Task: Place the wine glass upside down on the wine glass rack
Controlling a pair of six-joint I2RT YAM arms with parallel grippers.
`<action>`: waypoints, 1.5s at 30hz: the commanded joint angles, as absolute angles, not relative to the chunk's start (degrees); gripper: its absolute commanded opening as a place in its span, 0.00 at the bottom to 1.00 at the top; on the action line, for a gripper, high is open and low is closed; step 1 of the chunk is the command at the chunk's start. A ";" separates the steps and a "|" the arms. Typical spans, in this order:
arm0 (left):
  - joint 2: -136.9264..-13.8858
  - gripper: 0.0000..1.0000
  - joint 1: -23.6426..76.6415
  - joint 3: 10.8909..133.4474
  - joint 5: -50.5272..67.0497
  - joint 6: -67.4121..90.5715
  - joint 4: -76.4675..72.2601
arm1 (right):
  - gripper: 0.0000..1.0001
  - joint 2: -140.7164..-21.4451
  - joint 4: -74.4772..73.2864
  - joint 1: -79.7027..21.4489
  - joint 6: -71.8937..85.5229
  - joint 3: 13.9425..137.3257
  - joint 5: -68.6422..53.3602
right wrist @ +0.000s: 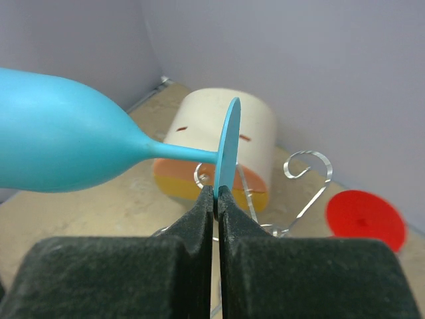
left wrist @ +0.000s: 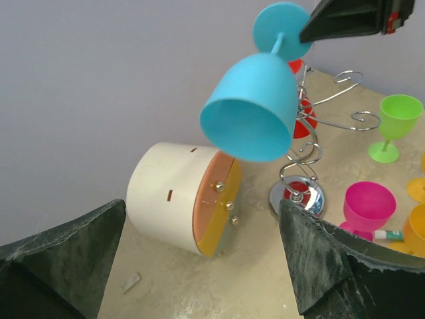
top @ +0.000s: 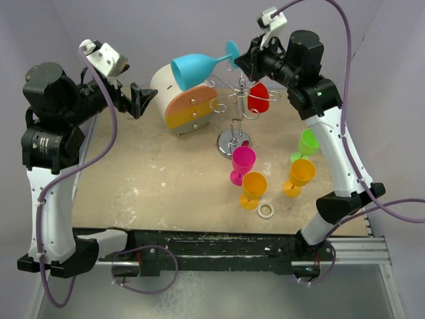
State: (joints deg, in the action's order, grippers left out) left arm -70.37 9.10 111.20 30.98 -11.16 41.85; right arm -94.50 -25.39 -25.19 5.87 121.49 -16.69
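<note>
My right gripper is shut on the foot of a blue wine glass and holds it sideways in the air, bowl to the left, above the silver wire rack. In the right wrist view the gripper pinches the thin blue foot and the bowl stretches left. A red glass hangs upside down on the rack. My left gripper is open and empty, left of the drawer box; its view shows the blue glass and the rack.
A white-and-orange round drawer box stands left of the rack. Pink, two orange and green glasses stand right of the rack base. A small ring lies near the front edge.
</note>
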 commanded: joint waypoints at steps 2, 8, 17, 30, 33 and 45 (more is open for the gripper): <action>-68.25 0.99 7.19 110.96 25.36 -12.92 41.92 | 0.00 -93.51 -24.16 -25.03 -4.49 127.37 -4.51; -67.52 0.99 6.71 110.25 22.61 -14.72 42.01 | 0.00 -94.43 -18.82 -25.08 -15.07 128.79 5.49; -67.35 0.99 6.25 108.62 23.77 -15.12 41.58 | 0.00 -99.03 -14.87 -25.14 -26.62 132.61 8.53; -67.85 0.99 5.98 108.33 25.29 -15.65 41.48 | 0.00 -103.18 -11.43 -25.31 -40.57 132.65 7.91; -68.06 0.99 5.90 108.48 25.55 -15.65 41.48 | 0.00 -103.90 -11.43 -25.36 -42.27 132.43 7.24; -68.46 0.99 5.80 108.29 26.37 -15.71 41.53 | 0.00 -106.27 -9.09 -26.49 -48.85 131.75 5.09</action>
